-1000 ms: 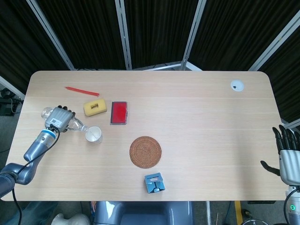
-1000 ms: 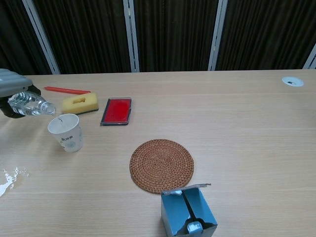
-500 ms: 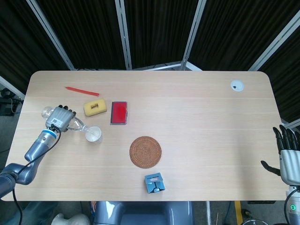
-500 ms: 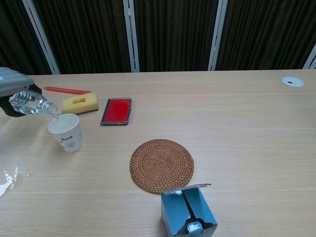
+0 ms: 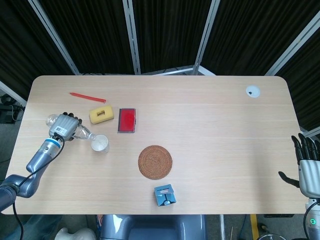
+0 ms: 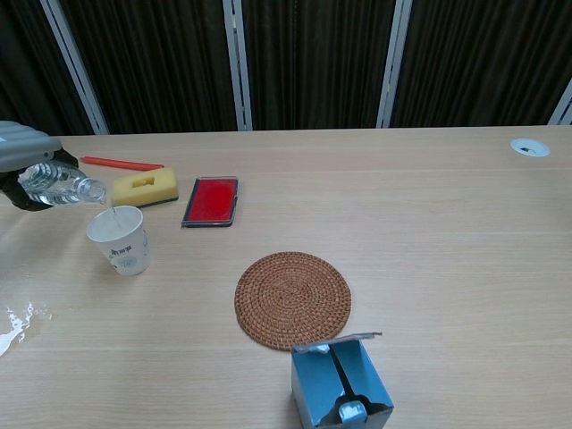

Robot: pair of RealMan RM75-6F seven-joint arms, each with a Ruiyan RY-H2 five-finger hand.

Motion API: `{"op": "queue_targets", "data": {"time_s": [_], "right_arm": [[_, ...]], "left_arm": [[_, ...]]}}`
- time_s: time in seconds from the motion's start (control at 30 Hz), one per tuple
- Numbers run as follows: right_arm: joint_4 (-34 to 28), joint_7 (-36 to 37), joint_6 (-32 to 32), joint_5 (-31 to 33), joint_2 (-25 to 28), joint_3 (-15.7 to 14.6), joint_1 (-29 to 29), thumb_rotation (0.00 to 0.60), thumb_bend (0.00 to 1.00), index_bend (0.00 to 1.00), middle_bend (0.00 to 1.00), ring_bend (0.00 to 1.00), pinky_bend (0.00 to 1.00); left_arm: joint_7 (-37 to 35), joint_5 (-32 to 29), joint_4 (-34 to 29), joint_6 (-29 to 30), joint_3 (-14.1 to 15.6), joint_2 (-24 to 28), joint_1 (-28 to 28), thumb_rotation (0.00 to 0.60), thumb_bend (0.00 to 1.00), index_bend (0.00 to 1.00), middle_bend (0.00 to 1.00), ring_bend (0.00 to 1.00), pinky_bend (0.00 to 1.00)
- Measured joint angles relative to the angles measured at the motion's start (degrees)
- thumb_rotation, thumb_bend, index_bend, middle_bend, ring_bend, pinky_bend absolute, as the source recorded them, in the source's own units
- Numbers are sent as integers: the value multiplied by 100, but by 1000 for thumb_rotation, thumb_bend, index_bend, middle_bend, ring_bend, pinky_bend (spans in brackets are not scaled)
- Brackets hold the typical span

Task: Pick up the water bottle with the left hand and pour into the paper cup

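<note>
My left hand [image 5: 65, 126] [image 6: 20, 161] grips a clear plastic water bottle [image 6: 63, 187] [image 5: 82, 132] and holds it tipped on its side, mouth pointing right. The mouth hangs just above the rim of a white paper cup [image 6: 120, 239] [image 5: 100, 143] standing upright on the table. A thin stream of water falls from the mouth into the cup. My right hand [image 5: 308, 165] hangs with fingers spread off the table's right edge, holding nothing.
A yellow sponge [image 6: 144, 189], a red flat case [image 6: 212, 201] and a red pen [image 6: 121, 163] lie behind the cup. A round woven coaster [image 6: 292, 298] and an open blue box [image 6: 341, 387] sit nearer. A small water puddle [image 6: 13, 328] lies at the near left.
The bottle's mouth has shifted slightly right and over the cup's rim, and water now streams into the cup. The right hand has not moved.
</note>
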Motion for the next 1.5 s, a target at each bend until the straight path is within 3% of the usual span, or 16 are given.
{"op": "queue_targets", "data": {"time_s": [0.5, 0.7, 0.93, 1.13, 1.5], "right_arm": [[-2, -30, 4, -7, -12, -11, -4, 600, 0, 0, 0, 0, 0], [-2, -59, 2, -20, -25, -20, -1, 600, 0, 0, 0, 0, 0], [-1, -124, -26, -33, -59, -38, 17, 600, 0, 0, 0, 0, 0], [-1, -115, -22, -30, -54, -34, 16, 600, 0, 0, 0, 0, 0], [13, -3, -34, -24, -8, -29, 8, 600, 0, 0, 0, 0, 0]], "left_arm": [[-1772, 302, -55, 239, -116, 122, 52, 600, 622, 594, 454, 281, 313], [-3049, 274, -176, 266, -278, 213, 107, 600, 619, 591, 452, 281, 310], [-5225, 238, -330, 279, -499, 212, 235, 600, 616, 591, 451, 281, 308], [-6560, 295, -244, 316, -618, 40, 321, 600, 615, 592, 450, 281, 308], [-7162, 366, -235, 527, -704, -164, 402, 600, 617, 593, 450, 281, 307]]}}
